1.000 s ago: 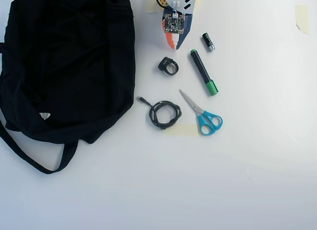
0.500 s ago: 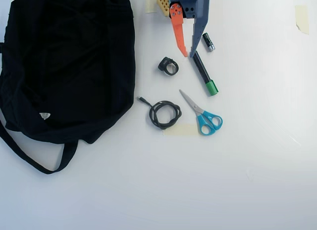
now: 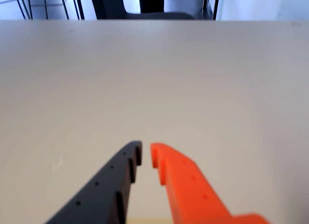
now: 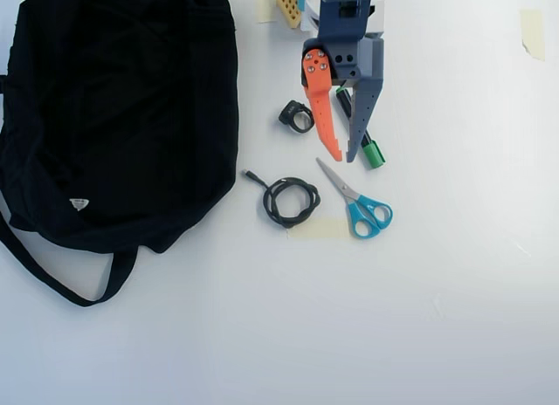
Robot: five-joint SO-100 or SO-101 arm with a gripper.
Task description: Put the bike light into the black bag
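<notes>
The bike light (image 4: 297, 116), a small black lump with a strap ring, lies on the white table just right of the black bag (image 4: 113, 117), which fills the left side of the overhead view. My gripper (image 4: 343, 158) reaches down the picture to the right of the light. Its tips are past the light and just above the scissors' blades. The orange finger (image 4: 320, 108) and the grey finger (image 4: 364, 108) almost meet, with nothing between them. In the wrist view the gripper (image 3: 146, 154) points over bare table, and neither the light nor the bag shows.
A black marker with a green cap (image 4: 374, 154) lies partly under the grey finger. Blue-handled scissors (image 4: 360, 206) and a coiled black cable (image 4: 291, 201) lie below the gripper. The bag's strap (image 4: 52, 278) loops at lower left. Tape (image 4: 531, 31) sits at top right.
The arm has stretched down the overhead picture from the top edge. Its fingers now lie over the marker and the small cylinder, beside the bike light. Nothing on the table has moved.
</notes>
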